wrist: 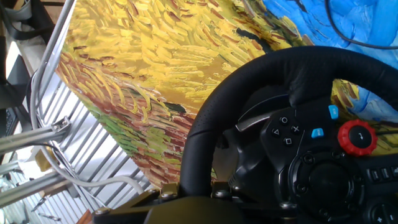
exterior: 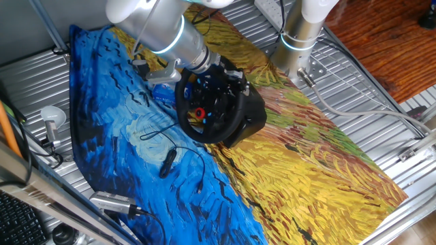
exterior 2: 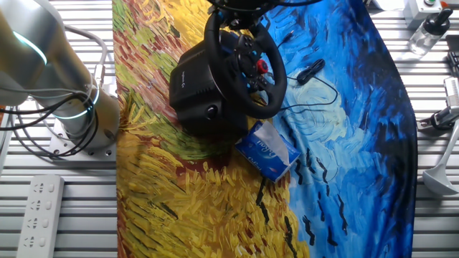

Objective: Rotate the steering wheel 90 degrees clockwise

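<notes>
The black steering wheel stands on its bulky black base in the middle of the painted cloth. Its hub shows blue buttons and a red knob. In the other fixed view the rim faces right and the base is to its left. My gripper is at the top of the rim. In the hand view the thick rim runs down between my two fingers, which are closed on it. The other fixed view shows the gripper at the top edge, mostly cut off.
A blue tissue pack lies beside the wheel base. A thin black cable with an inline pod lies on the blue part of the cloth. A second arm's base stands on the slatted metal table. A power strip lies near it.
</notes>
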